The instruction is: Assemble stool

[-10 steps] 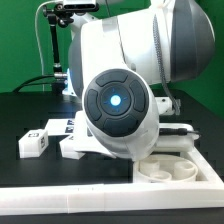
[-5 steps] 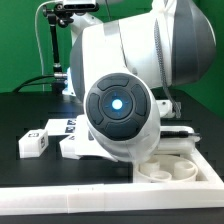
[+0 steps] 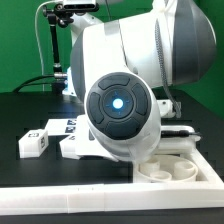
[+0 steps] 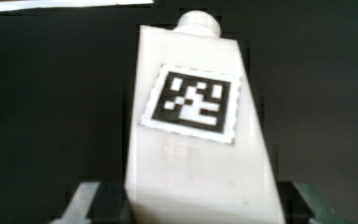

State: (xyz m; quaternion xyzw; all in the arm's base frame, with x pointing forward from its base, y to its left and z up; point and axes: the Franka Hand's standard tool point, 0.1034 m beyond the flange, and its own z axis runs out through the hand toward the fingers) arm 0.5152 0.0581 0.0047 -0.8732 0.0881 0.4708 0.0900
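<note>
Gripper (image 4: 194, 205) clamped on stool leg (image 4: 194, 110), fingers (image 4: 91, 200) on both flat sides, peg end pointing away from gripper, likely so it can go into seat (image 3: 170, 172) lying on counter (image 3: 30, 105)

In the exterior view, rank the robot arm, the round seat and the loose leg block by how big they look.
1. robot arm, inflated by nearness to the camera
2. round seat
3. leg block, clearly smallest
</note>
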